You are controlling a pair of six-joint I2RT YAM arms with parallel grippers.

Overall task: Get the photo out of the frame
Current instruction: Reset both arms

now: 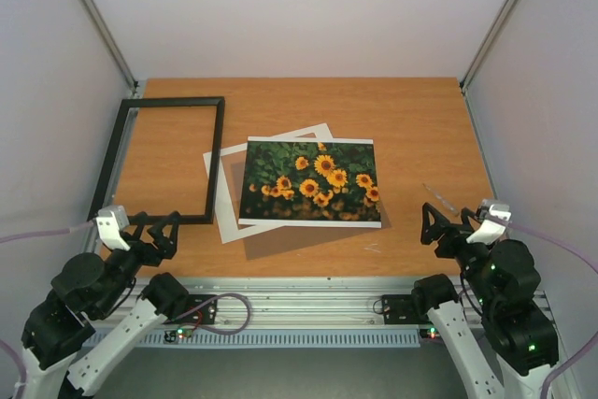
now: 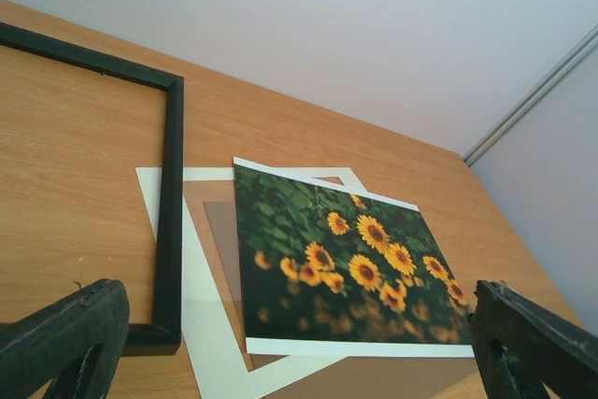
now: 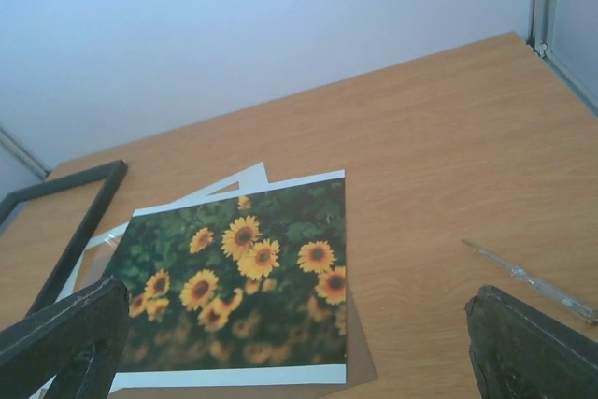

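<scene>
**Desk layout.** The photo (image 1: 311, 179) lies face up on the desk (image 1: 402, 109), near the centre and outside the frame (image 1: 112, 161). It shows yellow-orange sunflowers on dark green leaves, with a thin white edge. Its long sides run roughly left to right.

**Frame.** The frame is thin, black and rectangular. It lies flat at the left of the desk, well left of the photo's centre. Bare desk wood shows through its opening. In the left wrist view, its right bar crosses the left margin of the white mat (image 1: 224, 207).

**Mat and sheet.** The white mat lies under the photo and is rotated slightly against it. Its corners project past the photo at the far side and at the near left. A brownish flat sheet (image 3: 361, 352) projects from under the photo along the near and right edges.

**Other item.** A thin clear stick (image 3: 528, 279) lies on the desk right of the photo, apart from it.

**Left end effector** (image 1: 157, 221). Fingers spread wide and holding nothing. It sits high over the near left edge of the desk, close to the frame's near bar.

**Right end effector** (image 1: 447, 226). Fingers spread wide and holding nothing. It sits over the near right of the desk, just beside the clear stick and apart from the photo.
</scene>
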